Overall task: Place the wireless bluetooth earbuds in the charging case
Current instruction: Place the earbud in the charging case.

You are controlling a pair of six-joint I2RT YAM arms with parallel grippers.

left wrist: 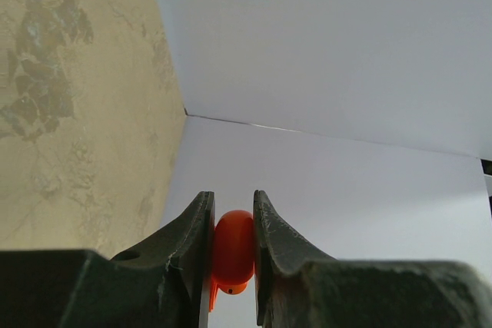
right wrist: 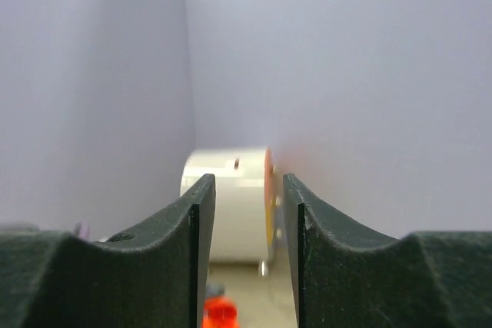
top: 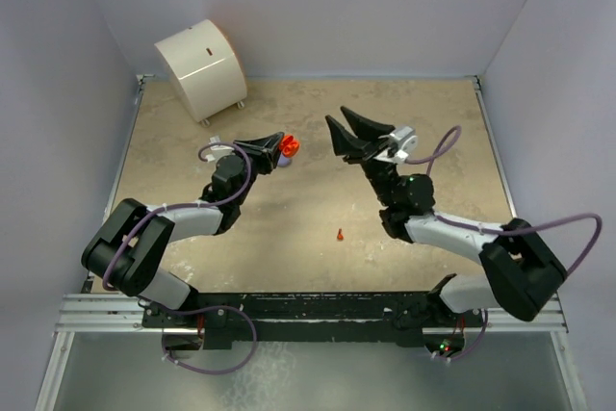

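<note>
Your left gripper (top: 280, 148) is clenched on the round red-orange charging case (left wrist: 233, 251); you cannot tell what is inside it. Your right gripper (top: 336, 115) stands released and empty. One red-orange earbud (top: 341, 234) lies on the table (top: 433, 132) between the arms. A white cylinder (top: 200, 66) sits in the far left corner.
</note>
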